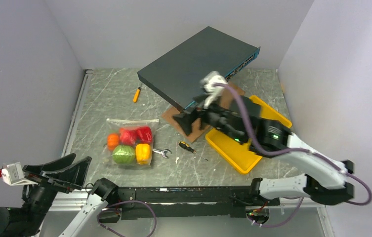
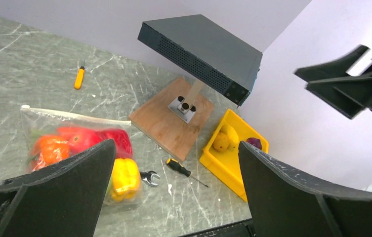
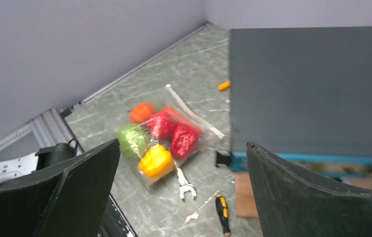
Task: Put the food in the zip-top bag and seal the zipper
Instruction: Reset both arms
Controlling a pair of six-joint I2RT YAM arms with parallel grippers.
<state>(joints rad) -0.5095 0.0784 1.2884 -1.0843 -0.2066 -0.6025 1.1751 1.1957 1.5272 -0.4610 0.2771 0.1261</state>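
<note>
Now: left gripper (image 2: 176, 144) and right gripper (image 3: 179, 148) both spread wide, holding nothing. Bag (image 1: 124, 125) part-filled; loading step unfinished. Next pick probably a potato (image 2: 222, 141) from the yellow tray (image 1: 233, 148).

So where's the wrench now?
Top view, left of centre: wrench beside the zip-top bag's near-right corner, between yellow pepper and the black-and-yellow screwdriver.

The zip-top bag (image 2: 45, 121) holds red peppers (image 2: 82, 139) and a yellow pepper (image 2: 124, 177); the yellow tray (image 2: 223, 171) holds potatoes (image 2: 222, 142), perhaps an onion (image 2: 254, 143).
</note>
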